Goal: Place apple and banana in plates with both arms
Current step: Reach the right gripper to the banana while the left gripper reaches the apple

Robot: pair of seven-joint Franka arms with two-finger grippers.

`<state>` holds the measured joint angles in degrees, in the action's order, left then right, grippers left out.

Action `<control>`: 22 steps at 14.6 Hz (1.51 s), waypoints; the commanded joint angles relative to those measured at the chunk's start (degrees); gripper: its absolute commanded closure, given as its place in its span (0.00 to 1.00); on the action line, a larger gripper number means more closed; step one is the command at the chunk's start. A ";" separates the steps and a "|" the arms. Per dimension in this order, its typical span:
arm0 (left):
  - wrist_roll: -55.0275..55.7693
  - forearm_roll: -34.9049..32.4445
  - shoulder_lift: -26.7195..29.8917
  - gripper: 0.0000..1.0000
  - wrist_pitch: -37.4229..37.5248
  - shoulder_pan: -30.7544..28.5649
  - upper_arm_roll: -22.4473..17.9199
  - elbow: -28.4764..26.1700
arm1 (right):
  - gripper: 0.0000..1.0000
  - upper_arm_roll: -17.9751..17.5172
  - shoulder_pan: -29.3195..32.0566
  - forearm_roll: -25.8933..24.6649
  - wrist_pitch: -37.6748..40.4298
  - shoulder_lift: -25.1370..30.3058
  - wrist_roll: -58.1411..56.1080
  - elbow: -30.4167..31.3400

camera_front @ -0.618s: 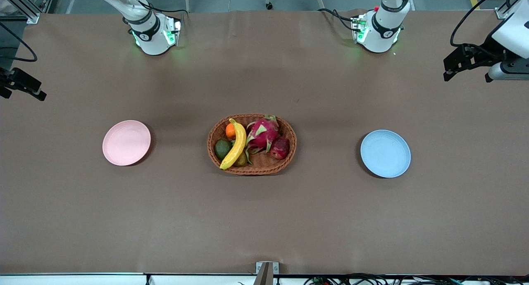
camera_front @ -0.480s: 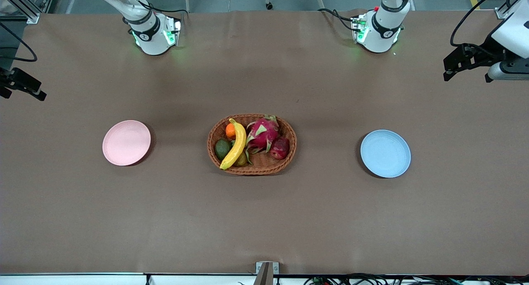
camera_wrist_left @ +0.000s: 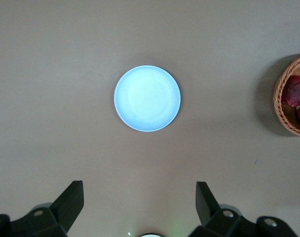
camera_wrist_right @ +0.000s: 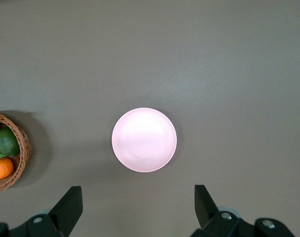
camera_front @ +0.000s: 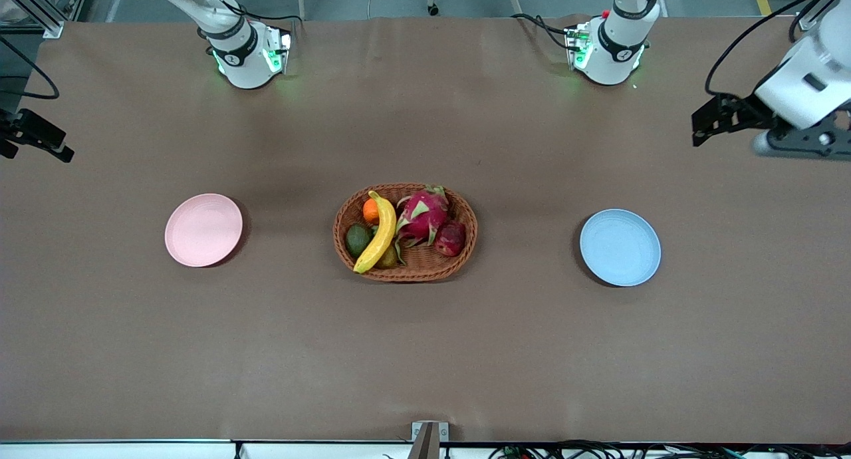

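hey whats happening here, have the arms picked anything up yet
Nothing is held yet. The banana and the apple lie in the wicker basket mid-table, with a dragon fruit between them. The pink plate and the blue plate are empty. The left gripper hangs open high over its end of the table; the right gripper is open above its own end.

Robot lab: brown-covered table (camera_front: pixel 425 352), bolted arm bases (camera_front: pixel 247 56), aluminium framing, loose cables.
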<state>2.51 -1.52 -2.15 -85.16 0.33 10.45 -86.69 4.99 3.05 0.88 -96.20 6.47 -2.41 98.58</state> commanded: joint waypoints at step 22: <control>55.03 -0.94 -37.57 0.00 -31.73 25.67 2.13 10.84 | 0.00 -0.34 -14.29 12.81 -5.31 -22.80 1.45 -3.57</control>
<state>52.46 -1.56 -36.62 -116.85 23.37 14.42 -79.92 4.29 -10.83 8.89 -101.14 -13.74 -0.88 95.97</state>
